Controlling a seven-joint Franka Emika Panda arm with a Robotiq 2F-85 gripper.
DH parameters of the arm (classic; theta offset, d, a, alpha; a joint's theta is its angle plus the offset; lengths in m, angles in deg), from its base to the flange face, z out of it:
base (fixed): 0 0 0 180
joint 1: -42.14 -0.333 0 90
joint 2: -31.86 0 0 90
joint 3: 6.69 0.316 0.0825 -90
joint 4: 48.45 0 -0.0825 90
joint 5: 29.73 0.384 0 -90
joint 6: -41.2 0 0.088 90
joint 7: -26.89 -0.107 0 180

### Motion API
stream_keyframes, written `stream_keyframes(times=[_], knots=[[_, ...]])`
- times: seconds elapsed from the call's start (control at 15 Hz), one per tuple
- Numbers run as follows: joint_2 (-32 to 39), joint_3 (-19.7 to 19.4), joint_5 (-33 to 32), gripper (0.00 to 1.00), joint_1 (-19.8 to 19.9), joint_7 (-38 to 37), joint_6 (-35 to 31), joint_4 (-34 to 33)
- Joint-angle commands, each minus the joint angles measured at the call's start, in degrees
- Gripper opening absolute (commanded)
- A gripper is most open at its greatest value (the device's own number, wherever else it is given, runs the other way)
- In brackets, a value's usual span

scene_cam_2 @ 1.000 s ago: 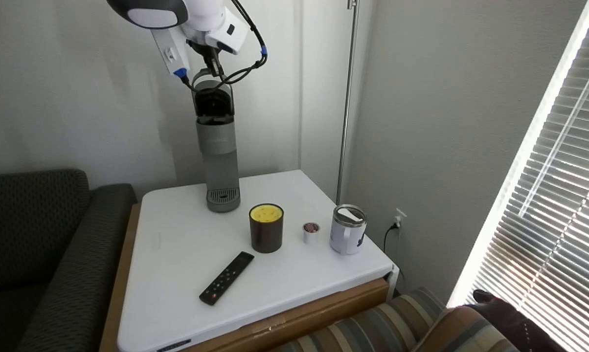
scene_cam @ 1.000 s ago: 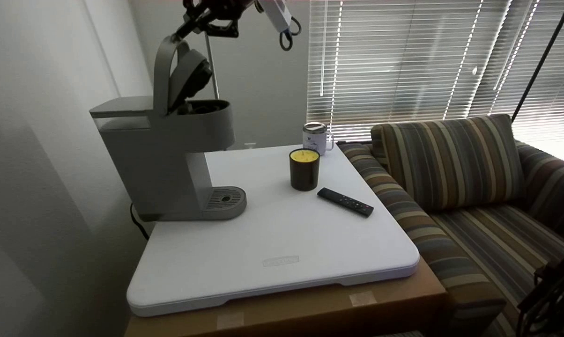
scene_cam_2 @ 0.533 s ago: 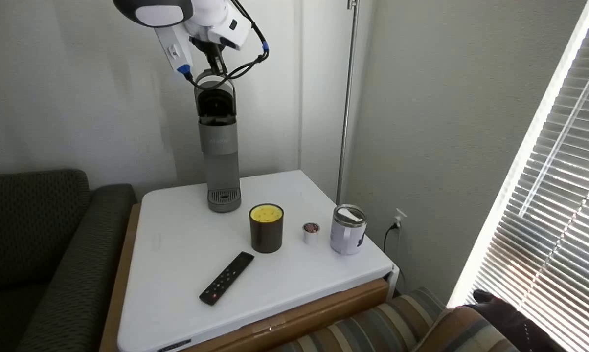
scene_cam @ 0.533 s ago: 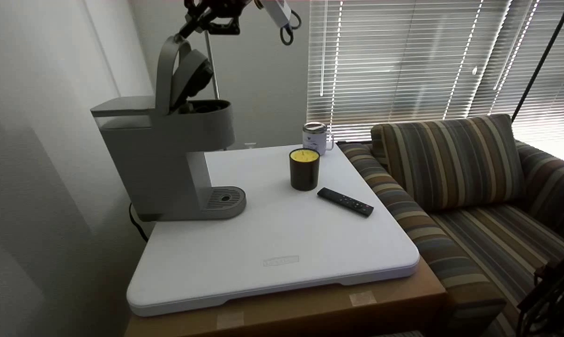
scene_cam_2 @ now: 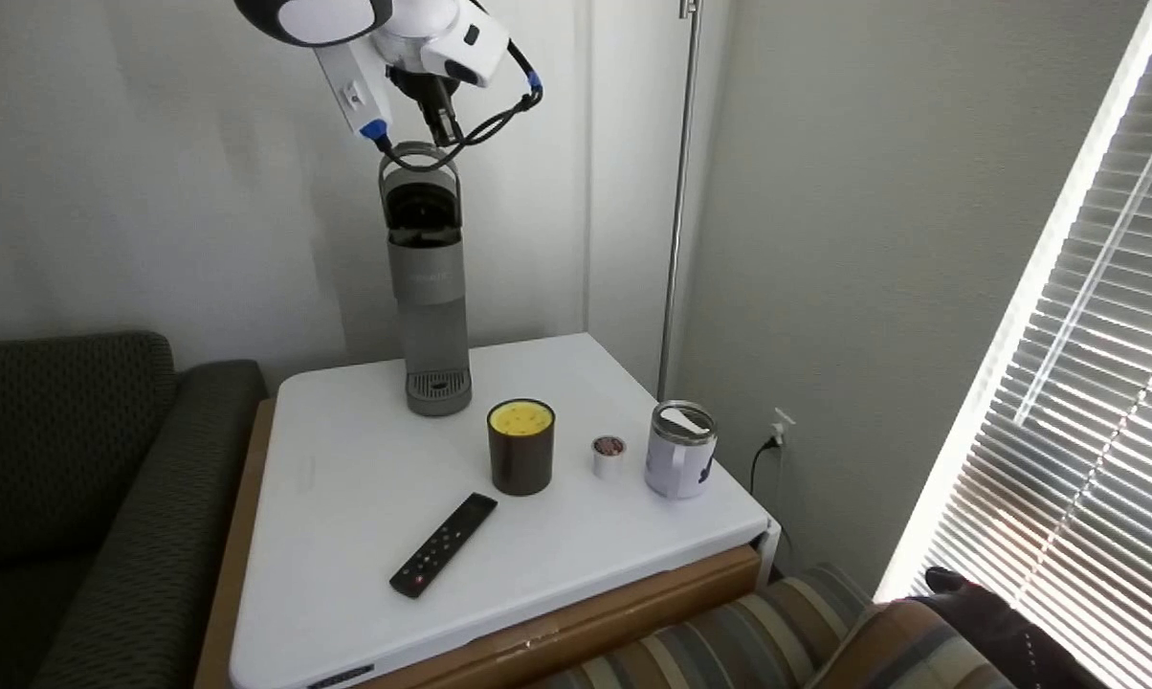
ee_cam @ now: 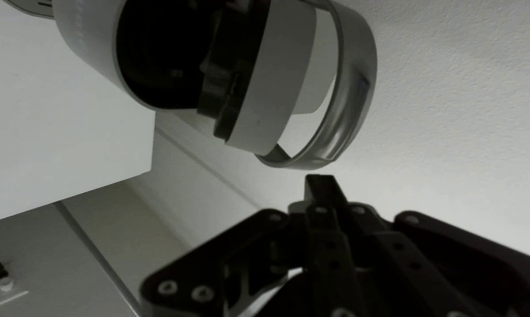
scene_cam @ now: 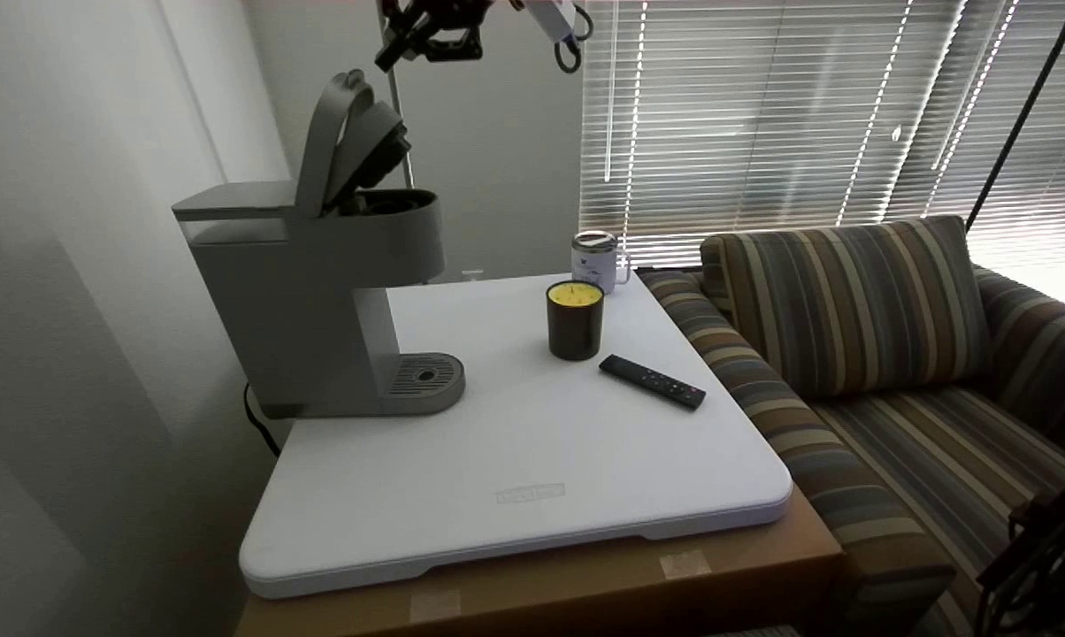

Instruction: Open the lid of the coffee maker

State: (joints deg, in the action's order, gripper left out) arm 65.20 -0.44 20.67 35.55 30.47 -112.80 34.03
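Where the lid [scene_cam: 356, 146] is found: at the top of the maker [scene_cam: 294, 327], raised and leaned back, with its dark underside turned toward the front.

Handle [scene_cam: 318, 146]: seen as a raised loop behind the lid; since half a second ago it has been tipped slightly forward, and the space between it and the lid has been narrowed.

Gripper [ee_cam: 322, 187]: jaws closed, fingertips brought together; half a second ago they were seen at the handle's top, whereas now they have been drawn off, and a small gap is left, shown in the wrist view too.

Arm [scene_cam_2: 418, 33]: shifted, together with its cable [scene_cam_2: 526, 100], slightly toward the pole [scene_cam_2: 678, 191] as seen in an exterior view; there the cable is looped across the front of the handle.

Maker: kept upright at an edge of the white table [scene_cam: 497, 442], its body left as in the earlier frame.

Candle [scene_cam_2: 521, 464], remote [scene_cam_2: 442, 545] and mug [scene_cam_2: 674, 469]: shown in both exterior views, all unmoved, with the remote near the candle.

Small cup [scene_cam_2: 609, 459]: seen in an exterior view between candle and mug, apart from both, likewise unmoved.

Armchair [scene_cam: 922, 442]: placed just beside the table, its striped cushion [scene_cam: 846, 305] left as before.

Blinds [scene_cam: 718, 133]: hung behind the mug and armchair, unchanged.
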Motion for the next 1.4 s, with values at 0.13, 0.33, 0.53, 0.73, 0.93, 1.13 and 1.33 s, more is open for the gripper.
stream_keyframes(times=[0.13,0.33,0.53,0.73,0.93,1.13,1.33], knots=[[-7.1,-0.8,-11.1,0.0,2.3,-0.1,5.4,7.8],[-9.7,-0.4,-18.7,0.27,4.4,1.2,13.7,8.3],[-11.0,1.0,-21.6,0.48,6.9,4.9,21.8,6.8],[-11.8,1.2,-21.3,0.68,8.2,9.4,26.3,6.0],[-11.9,1.4,-20.5,0.9,9.0,13.2,28.2,5.6],[-11.8,1.5,-20.5,1.0,9.2,15.2,28.5,5.5],[-11.7,1.5,-20.4,1.0,9.2,16.0,28.2,5.4]])
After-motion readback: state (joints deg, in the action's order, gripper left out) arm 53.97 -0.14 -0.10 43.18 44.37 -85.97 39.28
